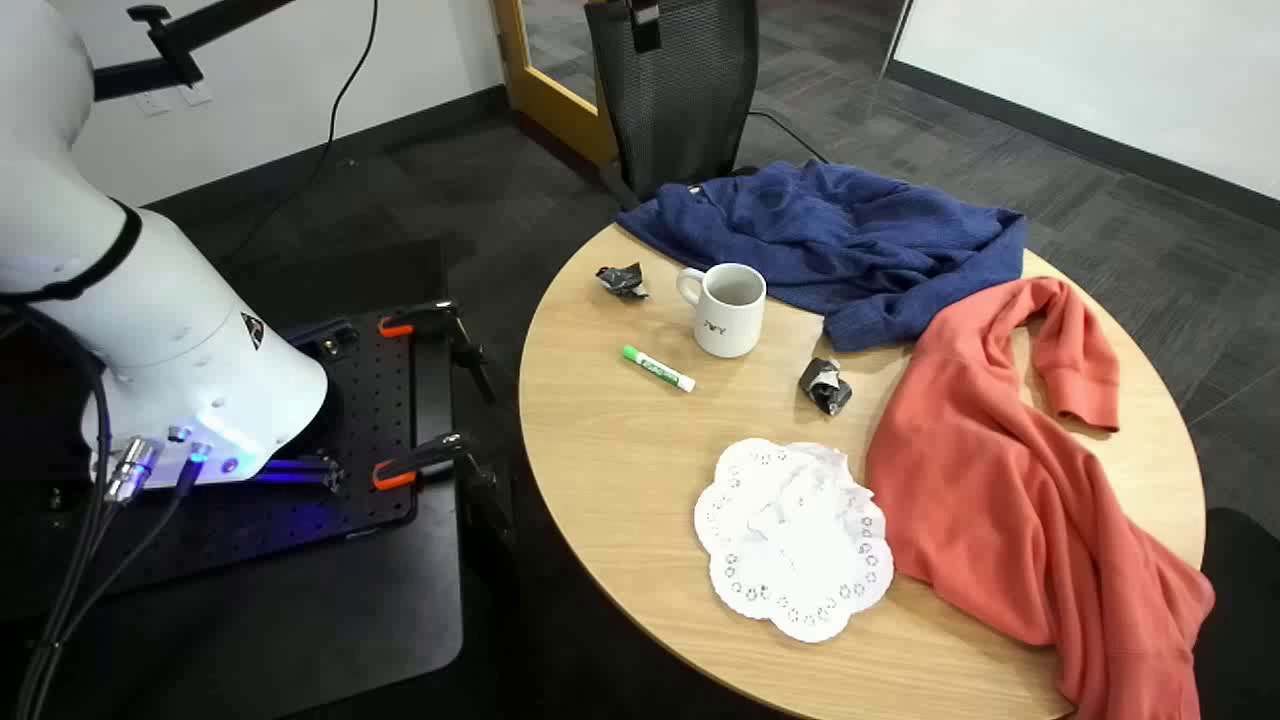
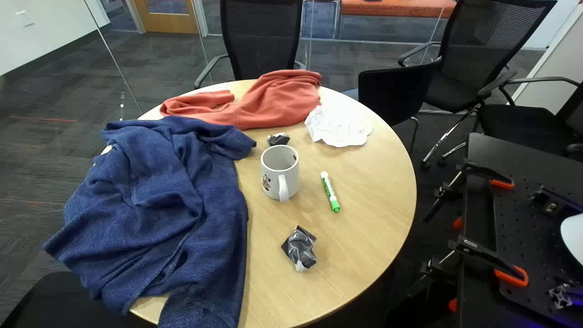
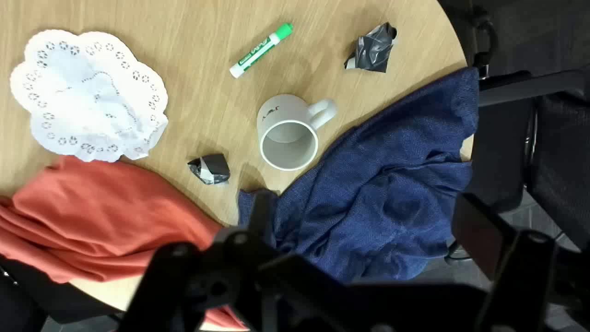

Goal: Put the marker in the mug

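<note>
My claw sits along the bottom of the wrist view, released, its two fingers spread wide with blue cloth showing between them. The mug stands upright near that frame's centre; the marker lies apart from it on the table, top centre. In an exterior view, I see the white arm leaning up and off at upper left.
</note>
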Tool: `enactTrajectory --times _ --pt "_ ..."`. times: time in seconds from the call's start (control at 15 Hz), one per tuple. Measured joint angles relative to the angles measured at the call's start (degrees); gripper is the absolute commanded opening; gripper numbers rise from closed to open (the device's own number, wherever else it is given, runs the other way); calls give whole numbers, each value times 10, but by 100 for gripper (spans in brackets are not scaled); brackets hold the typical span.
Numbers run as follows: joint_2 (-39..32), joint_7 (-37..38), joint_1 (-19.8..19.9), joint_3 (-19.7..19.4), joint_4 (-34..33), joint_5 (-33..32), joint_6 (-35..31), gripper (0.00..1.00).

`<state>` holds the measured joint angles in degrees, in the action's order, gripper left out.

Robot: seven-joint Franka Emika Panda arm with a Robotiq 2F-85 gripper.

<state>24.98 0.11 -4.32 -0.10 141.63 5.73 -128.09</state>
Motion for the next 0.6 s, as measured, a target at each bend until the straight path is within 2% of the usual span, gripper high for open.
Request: enactTrajectory --times 0.6 --pt "0 8 3 0 4 -2 -1 100"
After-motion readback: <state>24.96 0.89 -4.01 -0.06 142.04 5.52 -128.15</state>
